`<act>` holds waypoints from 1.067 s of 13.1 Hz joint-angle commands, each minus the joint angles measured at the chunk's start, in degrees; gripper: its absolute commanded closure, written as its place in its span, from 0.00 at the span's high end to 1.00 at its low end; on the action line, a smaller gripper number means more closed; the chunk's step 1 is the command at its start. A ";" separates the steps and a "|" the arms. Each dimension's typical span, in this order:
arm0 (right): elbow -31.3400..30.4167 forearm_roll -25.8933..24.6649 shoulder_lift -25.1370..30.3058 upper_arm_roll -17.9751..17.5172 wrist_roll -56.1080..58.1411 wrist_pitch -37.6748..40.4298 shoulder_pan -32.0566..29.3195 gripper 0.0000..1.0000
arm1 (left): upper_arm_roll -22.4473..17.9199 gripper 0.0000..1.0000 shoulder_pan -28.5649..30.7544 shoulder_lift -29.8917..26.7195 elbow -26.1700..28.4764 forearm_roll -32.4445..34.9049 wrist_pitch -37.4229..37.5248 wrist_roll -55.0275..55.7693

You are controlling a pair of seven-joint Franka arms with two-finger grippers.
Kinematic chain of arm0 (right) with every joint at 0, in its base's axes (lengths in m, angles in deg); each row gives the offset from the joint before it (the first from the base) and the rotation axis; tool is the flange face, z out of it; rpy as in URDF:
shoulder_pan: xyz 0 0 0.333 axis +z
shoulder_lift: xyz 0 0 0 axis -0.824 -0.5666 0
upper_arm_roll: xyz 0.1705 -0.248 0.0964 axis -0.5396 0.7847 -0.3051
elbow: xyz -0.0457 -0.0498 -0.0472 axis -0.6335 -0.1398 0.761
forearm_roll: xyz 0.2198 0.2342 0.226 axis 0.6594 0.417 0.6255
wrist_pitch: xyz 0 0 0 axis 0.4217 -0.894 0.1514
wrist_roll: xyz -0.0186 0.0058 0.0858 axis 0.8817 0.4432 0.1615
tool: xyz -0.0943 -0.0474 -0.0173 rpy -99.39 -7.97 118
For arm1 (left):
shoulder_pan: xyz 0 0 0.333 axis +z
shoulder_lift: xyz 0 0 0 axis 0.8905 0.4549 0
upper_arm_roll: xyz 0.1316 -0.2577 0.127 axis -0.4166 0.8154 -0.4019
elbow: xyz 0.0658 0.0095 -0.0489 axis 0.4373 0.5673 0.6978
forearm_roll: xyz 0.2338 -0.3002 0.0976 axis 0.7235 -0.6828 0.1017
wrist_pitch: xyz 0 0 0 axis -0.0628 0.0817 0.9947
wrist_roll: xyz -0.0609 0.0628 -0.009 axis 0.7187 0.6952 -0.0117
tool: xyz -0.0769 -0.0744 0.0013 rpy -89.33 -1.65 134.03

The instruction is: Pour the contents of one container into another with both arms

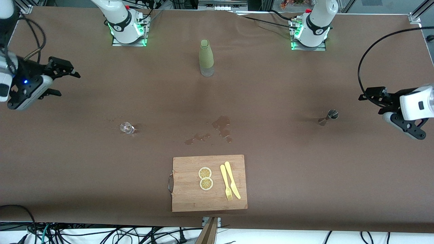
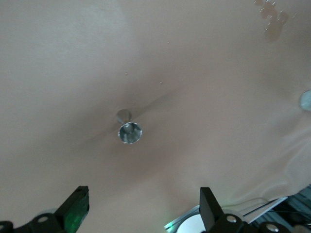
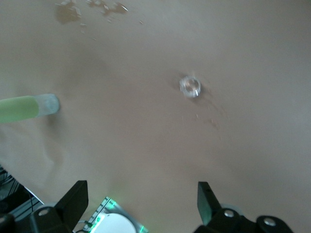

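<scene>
Jigger (image 1: pixel 329 117) and glass (image 1: pixel 126 127), apart

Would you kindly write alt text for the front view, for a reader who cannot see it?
Two white arms hang at the ends of a brown table, the left gripper and right gripper both open and empty. Between them stand a small metal jigger, a small clear glass and a tall green bottle, with a liquid spill above a wooden cutting board.

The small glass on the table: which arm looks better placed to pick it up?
The right. The glass sits toward the right arm's end, and the right gripper hangs open over that end, with the glass in its wrist view. The left gripper, open too, hangs over its own end near the metal jigger.
</scene>
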 commanded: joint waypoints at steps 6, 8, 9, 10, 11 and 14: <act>-16.80 -7.02 13.17 2.71 -27.45 -7.22 3.50 1.00 | 3.20 1.00 -0.03 -8.36 1.48 5.58 -6.24 21.81; -16.28 -7.55 13.00 4.03 -27.54 -8.36 3.50 1.00 | 6.11 1.00 -0.03 -9.60 1.92 6.65 -5.89 30.03; -16.36 -7.73 13.08 4.29 -28.15 -8.63 3.50 1.00 | 6.47 1.00 -0.03 -9.43 1.83 6.65 -5.80 30.58; -16.45 -7.82 13.00 4.30 -28.85 -8.72 3.50 1.00 | 6.56 1.00 -0.20 -9.34 1.66 6.56 -5.63 31.54; -16.36 -7.99 12.65 4.30 -29.64 -9.24 3.50 1.00 | 6.56 1.00 -0.64 -9.17 1.57 6.56 -5.45 33.20; -16.36 -8.35 12.64 4.30 -29.39 -10.65 3.50 1.00 | 6.30 1.00 -1.87 -9.69 1.39 5.77 -4.48 36.29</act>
